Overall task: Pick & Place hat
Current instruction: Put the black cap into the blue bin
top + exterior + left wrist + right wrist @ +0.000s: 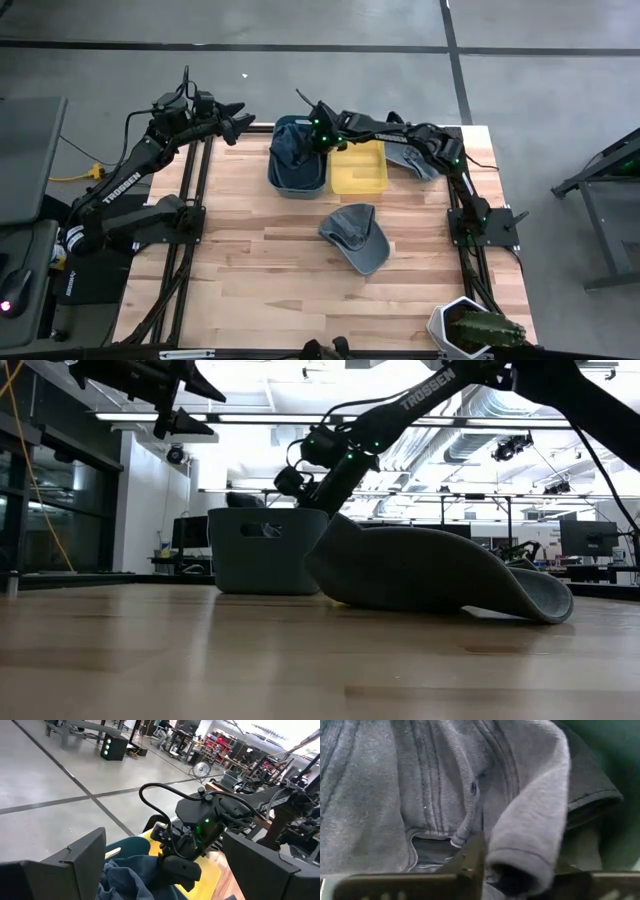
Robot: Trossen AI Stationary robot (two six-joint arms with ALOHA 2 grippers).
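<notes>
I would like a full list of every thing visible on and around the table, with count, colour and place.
Bin: one, dark blue-grey, far middle of the table.
Hat in bin: one, blue-grey, inside the bin under the right gripper.
Tray: one, yellow, right beside the bin.
Hat on table: one, grey, table centre.
Third hat: one, grey, right of the tray, partly under the right arm.
White holder: one, near right corner.
Left gripper: open, above the far left edge.
Right gripper: over the bin at the hat.
</notes>
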